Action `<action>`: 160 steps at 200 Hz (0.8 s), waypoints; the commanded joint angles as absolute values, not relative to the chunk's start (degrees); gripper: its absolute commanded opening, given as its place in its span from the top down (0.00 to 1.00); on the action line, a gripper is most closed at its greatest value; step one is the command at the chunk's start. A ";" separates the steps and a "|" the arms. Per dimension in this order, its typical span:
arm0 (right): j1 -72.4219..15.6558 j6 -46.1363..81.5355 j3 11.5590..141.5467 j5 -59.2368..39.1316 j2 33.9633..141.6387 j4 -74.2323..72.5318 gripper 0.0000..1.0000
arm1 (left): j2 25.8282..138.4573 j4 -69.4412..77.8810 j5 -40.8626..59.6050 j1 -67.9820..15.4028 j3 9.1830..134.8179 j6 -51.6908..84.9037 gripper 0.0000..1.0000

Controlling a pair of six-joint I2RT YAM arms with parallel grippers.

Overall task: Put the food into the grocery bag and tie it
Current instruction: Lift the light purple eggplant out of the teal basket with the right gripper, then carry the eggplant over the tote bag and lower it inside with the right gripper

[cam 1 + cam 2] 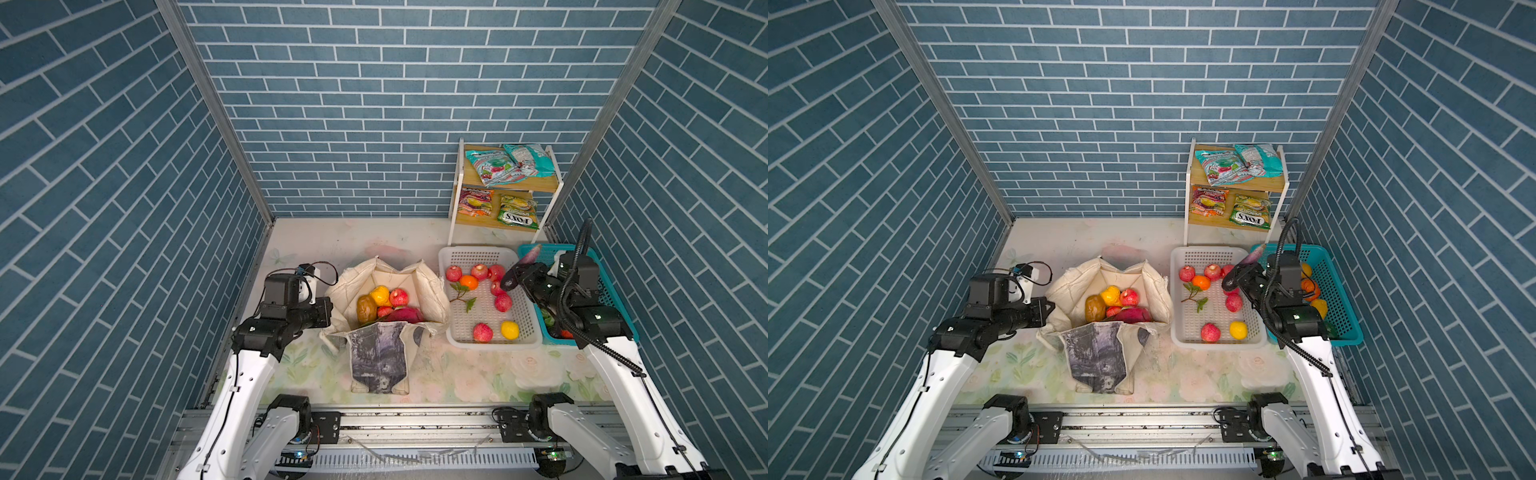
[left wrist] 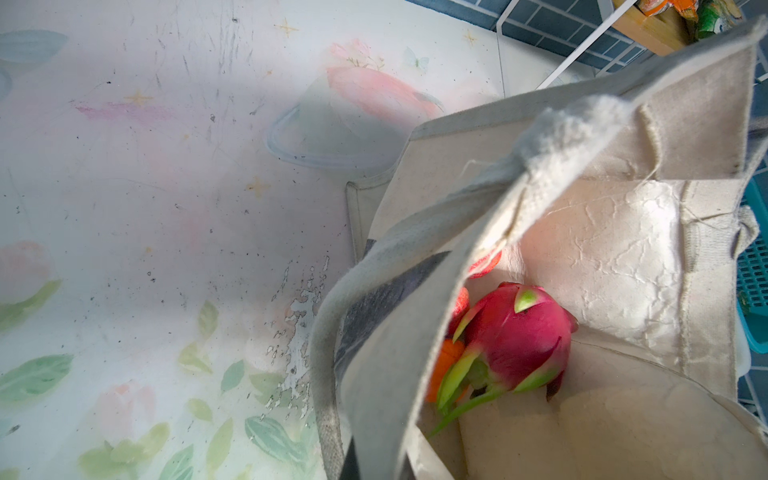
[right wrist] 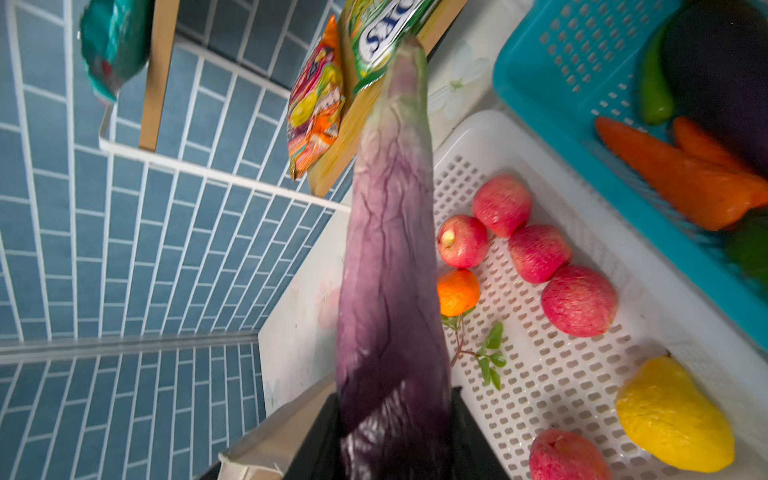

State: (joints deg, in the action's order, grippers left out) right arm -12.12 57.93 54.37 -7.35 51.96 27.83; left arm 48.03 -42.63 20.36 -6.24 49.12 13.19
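Two grippers share this job. On the left, the left gripper is closed tight on the left rim of the grocery bag. It looks like it is pinching the cloth to hold the mouth wide. The bag sits left of the middle with its top open. Inside it lie a pink dragon fruit, a red apple, a yellow fruit and a brown one.

Just right of the bag is the white basket, with more apples and an orange in it. Over that basket's right edge hangs the right gripper. Its fingers are partly closed around the fat end of a purple aubergine, which is up in the air. Furthest right is the teal basket.

I think the step now is carrying the aubergine to the bag. Next, the right arm has to swing left across the white basket until the aubergine is above the open mouth, then go down and let go. The aubergine is long, so it may need to tip to fit. Lots of food is left, so tying comes much later.
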 commanded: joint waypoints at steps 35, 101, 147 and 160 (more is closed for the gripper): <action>-30.00 48.89 59.75 0.15 59.50 21.81 0.80 | 48.20 -42.14 19.49 -6.24 48.61 12.57 1.00; -45.79 35.48 72.15 5.34 71.76 19.37 0.80 | 48.34 -42.10 19.62 -6.23 48.61 12.48 1.00; -52.85 26.98 78.69 7.72 79.80 18.92 0.80 | 48.50 -42.19 19.82 -6.23 48.65 12.48 1.00; -54.55 25.02 80.43 7.73 82.18 18.95 0.80 | 48.54 -42.23 19.84 -6.22 48.60 12.48 1.00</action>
State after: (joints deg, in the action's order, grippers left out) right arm -52.01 32.34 76.99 5.50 78.85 19.35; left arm 48.51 -42.57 20.18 -6.24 49.12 13.19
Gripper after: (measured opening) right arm 0.363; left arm 0.054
